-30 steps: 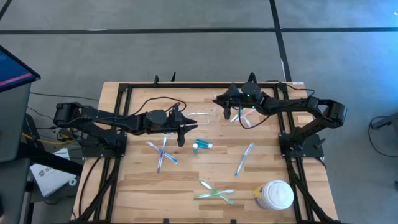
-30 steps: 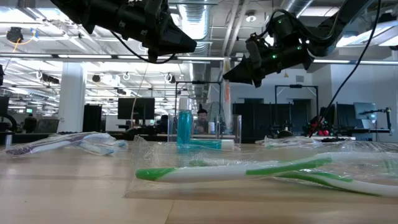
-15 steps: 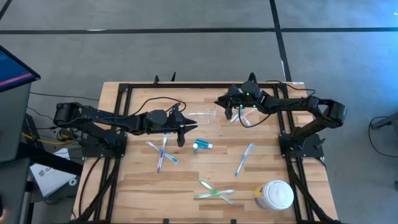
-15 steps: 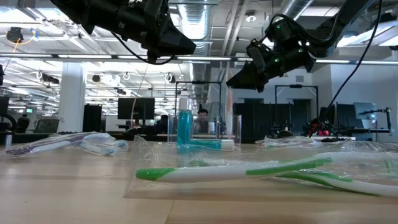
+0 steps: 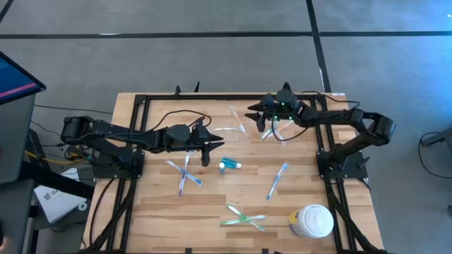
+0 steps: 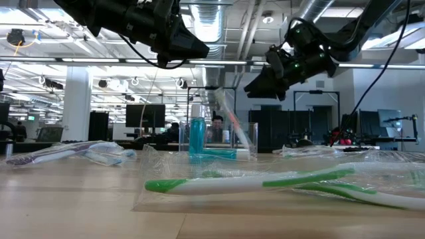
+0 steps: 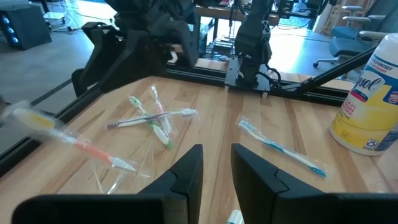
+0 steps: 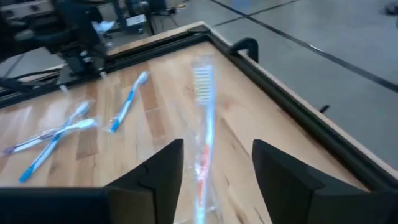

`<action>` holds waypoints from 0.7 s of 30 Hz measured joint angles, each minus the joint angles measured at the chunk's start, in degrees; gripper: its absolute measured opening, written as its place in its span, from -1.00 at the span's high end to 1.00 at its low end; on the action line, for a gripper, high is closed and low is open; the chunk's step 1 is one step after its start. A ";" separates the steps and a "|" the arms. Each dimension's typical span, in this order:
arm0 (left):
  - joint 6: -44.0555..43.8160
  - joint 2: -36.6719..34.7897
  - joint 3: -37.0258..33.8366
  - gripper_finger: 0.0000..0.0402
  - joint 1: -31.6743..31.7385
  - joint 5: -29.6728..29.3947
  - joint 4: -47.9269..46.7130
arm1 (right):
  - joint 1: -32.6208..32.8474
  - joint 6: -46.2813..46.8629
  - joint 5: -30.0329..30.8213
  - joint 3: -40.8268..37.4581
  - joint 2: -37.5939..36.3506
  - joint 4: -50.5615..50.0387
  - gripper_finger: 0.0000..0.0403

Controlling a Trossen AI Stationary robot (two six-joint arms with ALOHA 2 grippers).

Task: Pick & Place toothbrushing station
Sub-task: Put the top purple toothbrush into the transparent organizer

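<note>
Toothbrush (image 8: 204, 118) in its crinkly wrapper stands propped in the clear holder (image 5: 236, 129), at twelve o'clock on the table (image 5: 212, 204). My right pincer (image 5: 266, 125) hangs released above it. Light, slippery: I'd pinch mid-handle.

Right gripper (image 5: 269, 125): wrapped toothbrush (image 8: 203, 127) lies directly ahead between its spread fingers. Clear holder (image 5: 227, 131) just beside. Table (image 5: 318, 185) toward the jar (image 5: 311, 221) is passable.
</note>
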 joint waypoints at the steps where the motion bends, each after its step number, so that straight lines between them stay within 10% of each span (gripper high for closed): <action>1: 0.00 0.00 0.00 0.61 0.00 0.00 0.00 | -0.26 -0.01 -0.01 0.00 0.00 -0.69 0.08; 21: 0.00 0.00 0.00 0.61 0.00 0.00 -0.15 | -1.46 0.41 4.92 0.00 -7.64 -21.46 0.23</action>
